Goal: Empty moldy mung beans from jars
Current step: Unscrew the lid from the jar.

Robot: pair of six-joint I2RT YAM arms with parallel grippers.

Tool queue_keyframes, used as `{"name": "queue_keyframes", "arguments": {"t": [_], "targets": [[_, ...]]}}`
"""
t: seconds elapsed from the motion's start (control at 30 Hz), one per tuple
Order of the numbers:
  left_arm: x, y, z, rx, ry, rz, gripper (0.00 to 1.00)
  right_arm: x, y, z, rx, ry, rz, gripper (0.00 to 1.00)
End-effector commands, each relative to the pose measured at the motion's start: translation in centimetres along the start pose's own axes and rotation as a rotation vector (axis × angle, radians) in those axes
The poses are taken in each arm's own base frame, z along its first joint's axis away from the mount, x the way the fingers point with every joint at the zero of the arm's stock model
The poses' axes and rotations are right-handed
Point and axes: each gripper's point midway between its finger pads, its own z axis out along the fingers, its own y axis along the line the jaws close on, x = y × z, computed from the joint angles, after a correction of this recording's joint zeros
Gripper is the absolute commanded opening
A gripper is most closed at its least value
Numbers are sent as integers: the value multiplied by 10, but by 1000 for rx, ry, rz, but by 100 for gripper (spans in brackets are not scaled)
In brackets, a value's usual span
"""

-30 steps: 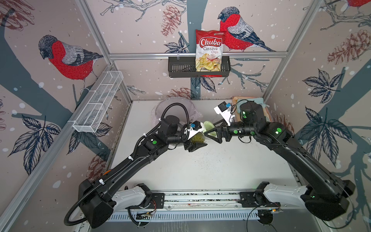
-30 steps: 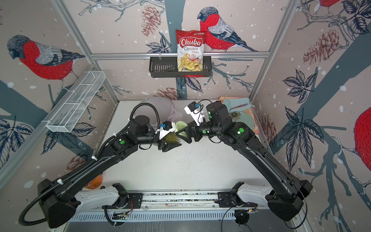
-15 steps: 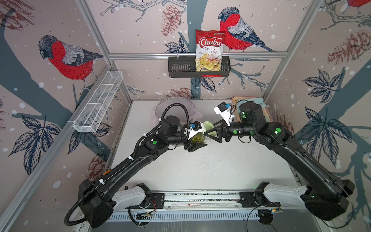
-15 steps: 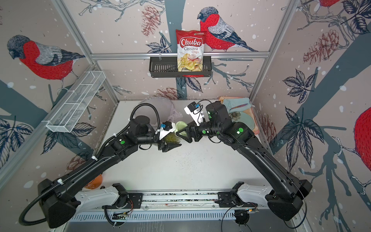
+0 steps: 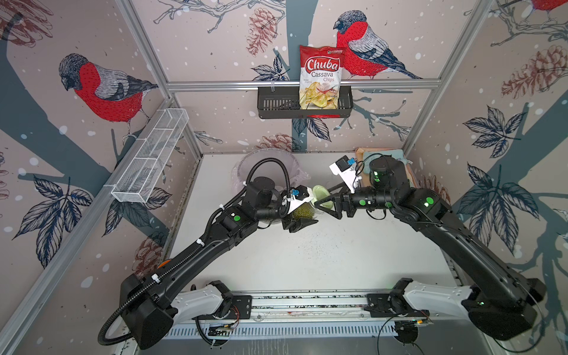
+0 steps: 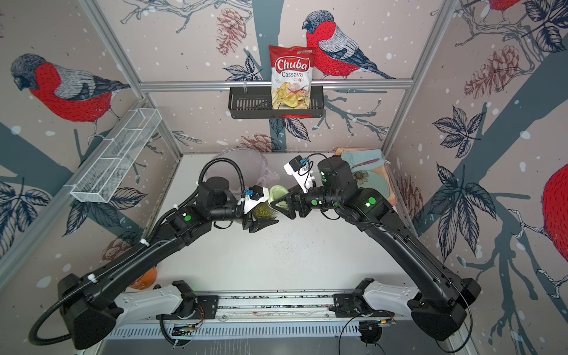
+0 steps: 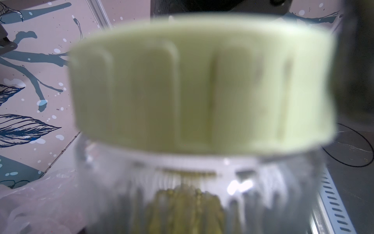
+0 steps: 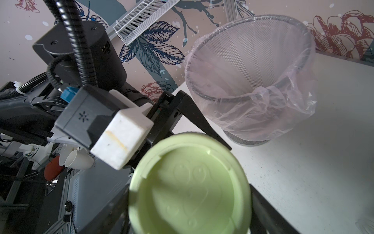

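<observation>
My left gripper [image 5: 302, 213] is shut on a glass jar [image 6: 261, 212] held tilted above the table's middle. Olive-green mung beans [image 5: 303, 210] fill the jar and show blurred through its glass [image 7: 186, 204]. The jar's pale green lid [image 5: 321, 195] sits on its mouth and fills the left wrist view [image 7: 200, 85]. My right gripper [image 5: 323, 199] reaches in from the right, shut on the lid [image 8: 190, 190], with a black finger [image 8: 269, 212] against each side of its rim. No other jars are in view.
A mesh bin lined with a pinkish bag [image 8: 251, 77] [image 5: 267, 163] stands at the back, just behind the left wrist. A tray with cloth and a plate [image 6: 368, 159] sits at the back right. Tiny dark specks [image 5: 310, 242] dot the table.
The right gripper's jaws have drawn in slightly around the pale green lid. Both arms and the jar stay where they were.
</observation>
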Motion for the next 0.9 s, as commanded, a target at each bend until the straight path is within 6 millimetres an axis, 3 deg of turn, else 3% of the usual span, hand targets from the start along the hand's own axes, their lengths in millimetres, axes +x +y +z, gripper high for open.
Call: {"name": "queue_keyframes", "arguments": {"t": [0.0, 0.33, 0.6, 0.87], "targets": [[-24, 4, -5, -22, -85, 56, 0, -5, 1, -3, -21, -26, 5, 68], [-27, 2, -7, -12, -101, 61, 0, -2, 5, -4, -59, -26, 4, 68], [-32, -8, -9, 38, -122, 61, 0, 0, 16, -12, -88, -70, -105, 70], [-32, -8, -8, 45, -120, 59, 0, 8, 10, -5, -85, -41, -106, 70]]}}
